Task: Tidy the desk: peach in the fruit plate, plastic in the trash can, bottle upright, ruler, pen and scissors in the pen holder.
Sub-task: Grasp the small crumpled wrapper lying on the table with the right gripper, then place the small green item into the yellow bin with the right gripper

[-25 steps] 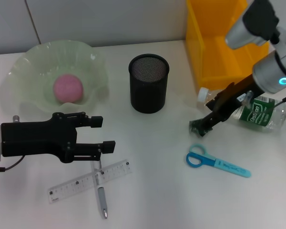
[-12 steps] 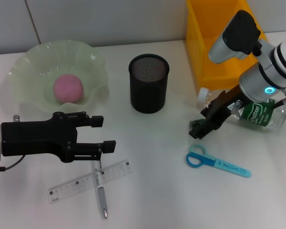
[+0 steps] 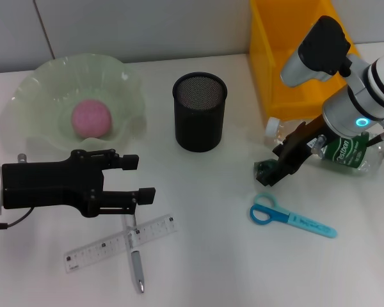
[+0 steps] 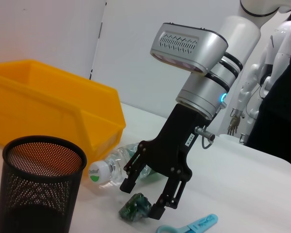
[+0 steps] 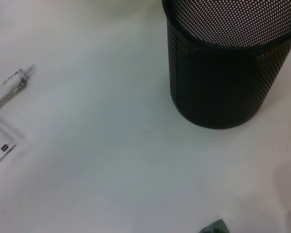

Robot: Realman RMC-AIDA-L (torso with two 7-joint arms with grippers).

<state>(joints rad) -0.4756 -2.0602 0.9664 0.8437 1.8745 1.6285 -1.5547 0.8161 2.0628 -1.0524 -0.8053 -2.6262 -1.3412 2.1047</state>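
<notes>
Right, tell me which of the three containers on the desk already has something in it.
The fruit plate: the peach sits in it. The pen holder shows only bare mesh inside, and the trash can shows only bare yellow.

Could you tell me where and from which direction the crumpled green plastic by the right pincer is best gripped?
Probably from above, pinching across its middle. The plastic is a small crumpled lump lying loose on the desk, with no handle or long axis. The open right pincer hangs tilted just over it, fingers either side, so lowering and closing should catch it.
</notes>
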